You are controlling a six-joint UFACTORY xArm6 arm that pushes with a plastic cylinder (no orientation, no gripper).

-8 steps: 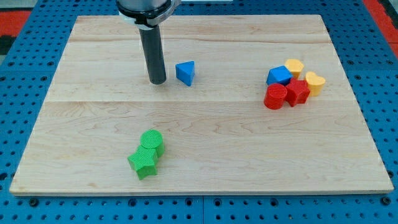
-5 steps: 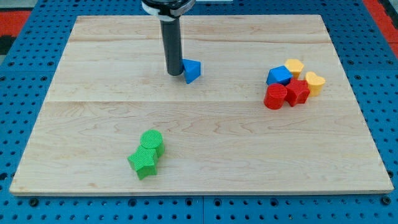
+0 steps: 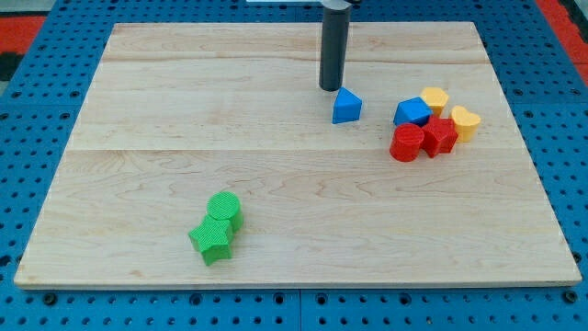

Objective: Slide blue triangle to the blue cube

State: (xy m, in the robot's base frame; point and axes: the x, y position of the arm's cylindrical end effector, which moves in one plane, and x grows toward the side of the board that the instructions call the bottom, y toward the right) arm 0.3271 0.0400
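Note:
The blue triangle lies on the wooden board, right of centre near the view's top. The blue cube sits further to the view's right, with a gap between them. My tip is just above and left of the blue triangle, close to its upper-left side. Whether it touches the triangle cannot be told.
The blue cube is packed in a cluster with a red cylinder, a red star-like block and two yellow blocks. A green cylinder and a green star-like block sit at the view's lower left. The board's edge runs along the bottom.
My tip has moved to the view's right and slightly up. The blue triangle has slid to the right, much nearer the blue cube. The other blocks have not moved.

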